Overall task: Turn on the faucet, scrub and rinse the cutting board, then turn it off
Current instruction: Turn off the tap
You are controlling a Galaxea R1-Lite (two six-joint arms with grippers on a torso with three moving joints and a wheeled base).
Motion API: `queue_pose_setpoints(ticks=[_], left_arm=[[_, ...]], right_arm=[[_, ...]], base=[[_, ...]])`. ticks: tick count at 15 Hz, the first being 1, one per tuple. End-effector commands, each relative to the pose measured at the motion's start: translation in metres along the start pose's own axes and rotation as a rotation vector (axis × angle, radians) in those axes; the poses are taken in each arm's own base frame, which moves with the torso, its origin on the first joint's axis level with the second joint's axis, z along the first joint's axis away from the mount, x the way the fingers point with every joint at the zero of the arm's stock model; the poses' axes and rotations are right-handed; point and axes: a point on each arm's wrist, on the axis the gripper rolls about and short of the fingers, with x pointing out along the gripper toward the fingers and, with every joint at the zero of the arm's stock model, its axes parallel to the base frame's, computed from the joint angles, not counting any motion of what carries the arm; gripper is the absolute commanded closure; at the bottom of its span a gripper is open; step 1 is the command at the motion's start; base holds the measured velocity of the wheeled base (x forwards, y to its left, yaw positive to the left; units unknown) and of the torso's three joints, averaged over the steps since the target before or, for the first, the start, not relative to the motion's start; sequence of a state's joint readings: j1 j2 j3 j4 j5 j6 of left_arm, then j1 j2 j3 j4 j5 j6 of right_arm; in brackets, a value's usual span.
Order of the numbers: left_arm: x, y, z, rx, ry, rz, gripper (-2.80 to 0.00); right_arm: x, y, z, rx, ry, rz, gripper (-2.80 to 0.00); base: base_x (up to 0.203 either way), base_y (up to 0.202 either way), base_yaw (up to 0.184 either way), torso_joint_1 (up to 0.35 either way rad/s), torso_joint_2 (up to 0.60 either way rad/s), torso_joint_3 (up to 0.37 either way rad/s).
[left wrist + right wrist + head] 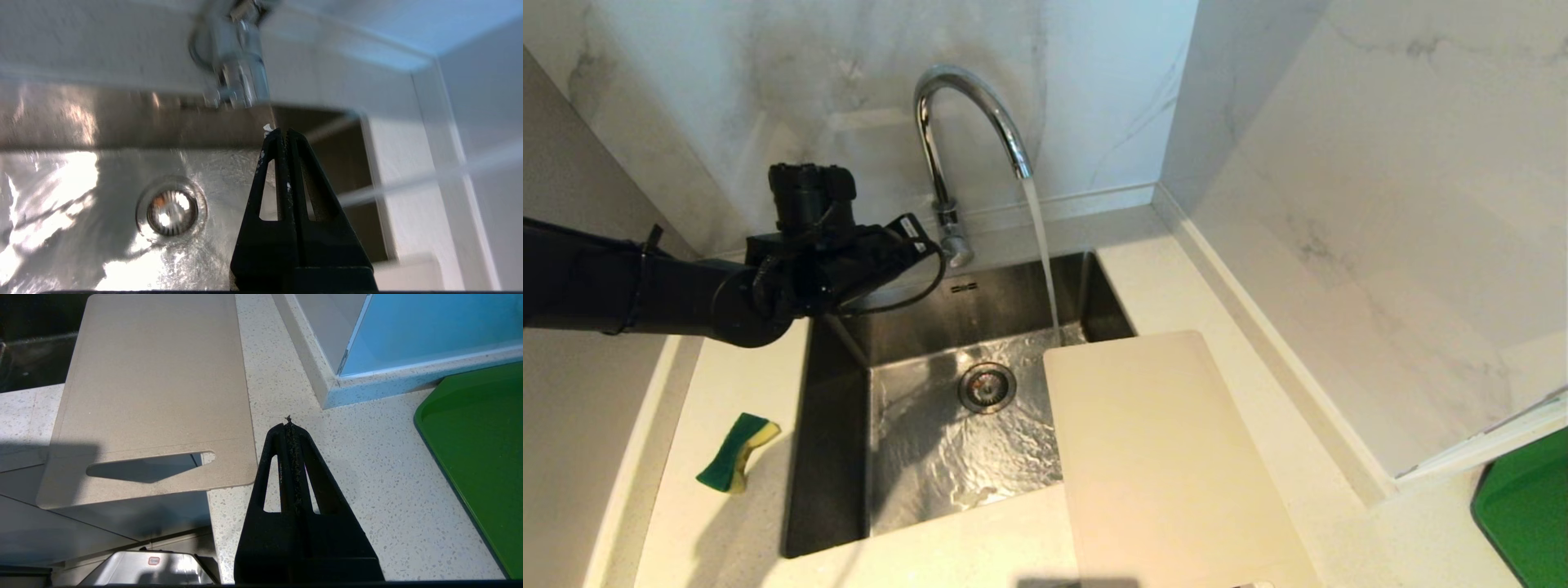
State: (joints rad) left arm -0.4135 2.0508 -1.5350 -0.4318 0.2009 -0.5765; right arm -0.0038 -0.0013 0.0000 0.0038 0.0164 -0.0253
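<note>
The chrome faucet (968, 90) stands behind the sink and a stream of water (1041, 253) runs from its spout into the basin, landing just past the far edge of the cutting board (1168, 457). The beige board lies flat on the counter at the sink's right, its left part reaching over the basin. My left gripper (913, 238) is shut and empty, just left of the faucet's base (241, 77), its tips (284, 130) over the basin. My right gripper (289, 424) is shut and empty over the counter, beside the board's slot end (155, 388).
A green-and-yellow sponge (737, 452) lies on the counter left of the steel sink (833, 457), whose drain (987, 386) sits mid-basin under rippling water. A green tray (1527, 514) is at the far right. Marble walls close in behind and on the right.
</note>
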Motion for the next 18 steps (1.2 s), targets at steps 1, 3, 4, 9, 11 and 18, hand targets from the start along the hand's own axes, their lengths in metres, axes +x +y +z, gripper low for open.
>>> queue_pose_setpoints(ticks=[1, 3, 4, 9, 11, 18], left_arm=[[0.024, 0.004, -0.019, -0.002, -0.024, 0.030, 0.00], [0.031, -0.001, -0.025, -0.003, -0.036, 0.027, 0.00], [0.034, -0.001, -0.026, 0.001, -0.037, 0.025, 0.00], [0.060, 0.007, -0.034, 0.026, -0.061, 0.026, 0.00], [0.070, 0.011, -0.040, 0.046, -0.078, 0.021, 0.00], [0.088, 0.019, -0.037, 0.058, -0.143, 0.016, 0.00]], right_arm=[[0.000, 0.000, 0.000, 0.000, 0.000, 0.001, 0.00], [0.000, 0.000, 0.000, -0.001, 0.001, 0.000, 0.00], [0.000, 0.000, 0.000, -0.001, 0.001, 0.000, 0.00], [0.000, 0.000, 0.000, -0.001, 0.001, 0.000, 0.00], [0.000, 0.000, 0.000, -0.001, 0.001, 0.000, 0.00], [0.000, 0.000, 0.000, -0.001, 0.001, 0.000, 0.00]], base=[[0.000, 0.000, 0.000, 0.000, 0.00, 0.000], [0.000, 0.000, 0.000, 0.000, 0.00, 0.000], [0.000, 0.000, 0.000, 0.000, 0.00, 0.000], [0.000, 0.000, 0.000, 0.000, 0.00, 0.000], [0.000, 0.000, 0.000, 0.000, 0.00, 0.000], [0.000, 0.000, 0.000, 0.000, 0.00, 0.000]])
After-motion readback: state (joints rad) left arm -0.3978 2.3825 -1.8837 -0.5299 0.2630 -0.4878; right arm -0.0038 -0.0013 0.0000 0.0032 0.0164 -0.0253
